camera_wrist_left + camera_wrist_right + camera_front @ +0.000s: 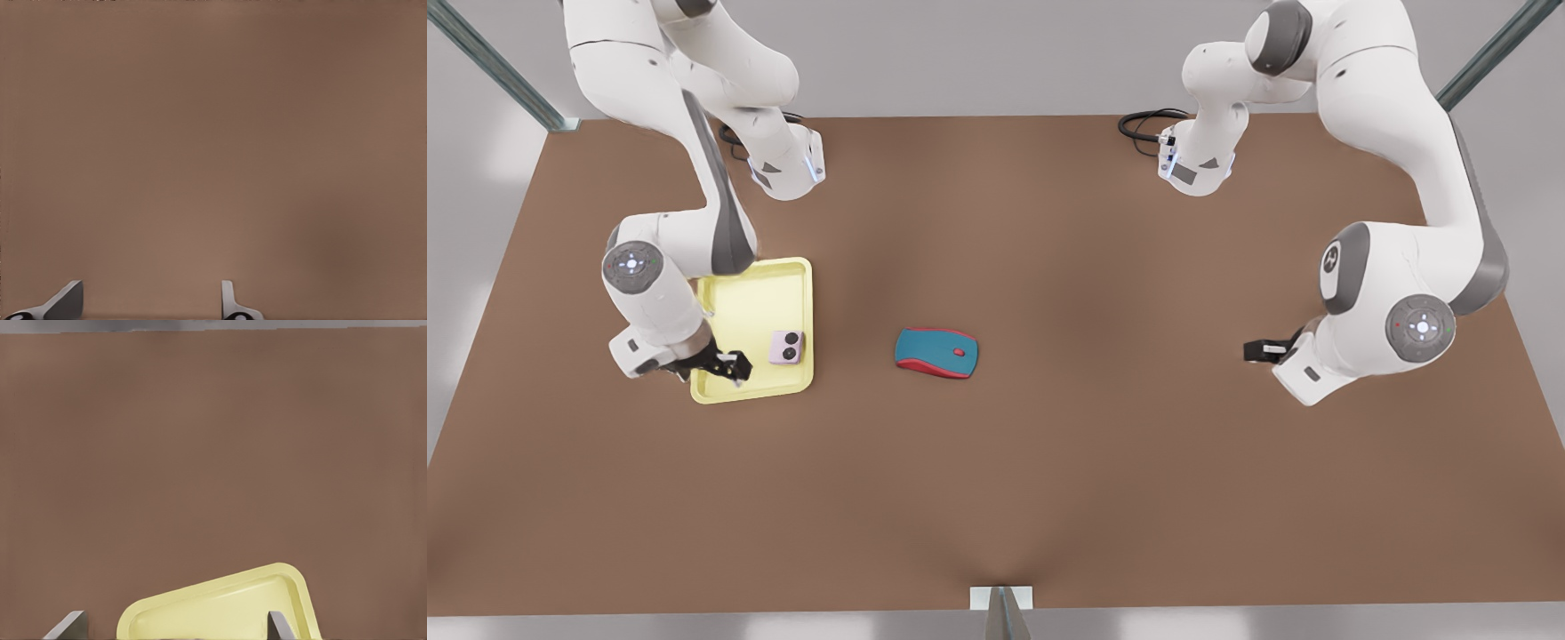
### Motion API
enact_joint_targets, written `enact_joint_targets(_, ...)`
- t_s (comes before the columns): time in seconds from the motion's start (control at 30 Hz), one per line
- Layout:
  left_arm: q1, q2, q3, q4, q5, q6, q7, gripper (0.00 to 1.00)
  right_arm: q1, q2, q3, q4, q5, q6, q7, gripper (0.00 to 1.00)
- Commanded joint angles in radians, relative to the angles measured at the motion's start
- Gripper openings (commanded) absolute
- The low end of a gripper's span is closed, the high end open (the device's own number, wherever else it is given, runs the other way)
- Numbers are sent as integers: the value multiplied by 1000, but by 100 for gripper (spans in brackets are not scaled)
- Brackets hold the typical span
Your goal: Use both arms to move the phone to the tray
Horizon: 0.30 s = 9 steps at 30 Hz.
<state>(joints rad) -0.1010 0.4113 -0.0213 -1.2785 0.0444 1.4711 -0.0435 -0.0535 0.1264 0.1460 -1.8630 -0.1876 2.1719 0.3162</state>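
Brown table point(1049, 462). Tray point(751, 293) at the front view's left — phone point(787, 347) lies flat inside it, near one edge. Teal-and-red mouse point(936, 353) well apart, mid-table. Right gripper point(727, 363) over the tray's corner, fingers spread, empty. Left gripper point(1258, 351) waits over bare table — jaws parted, nothing held.

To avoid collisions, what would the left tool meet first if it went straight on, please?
Probably the bare table, seen ahead between the left tool's open fingers; depth is unclear. The right tool is at the tray.
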Motion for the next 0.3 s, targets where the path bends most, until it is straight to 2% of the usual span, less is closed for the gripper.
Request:
enact_joint_targets(0.0,0,-14,3,7,3,6,-22,100,-11,-21,-51,143,114,-428,-258,100)
enact_joint_targets(0.03,-2,-23,1,10,6,12,-22,100,-12,-21,-111,255,189,-483,-319,100)
enact_joint_targets(0.07,1,-35,1,14,8,12,-22,100,-14,-5,-114,341,171,-564,-324,100)
enact_joint_targets(0.27,4,-54,1,21,9,57,-15,100,6,-18,-137,367,146,-569,-338,100)
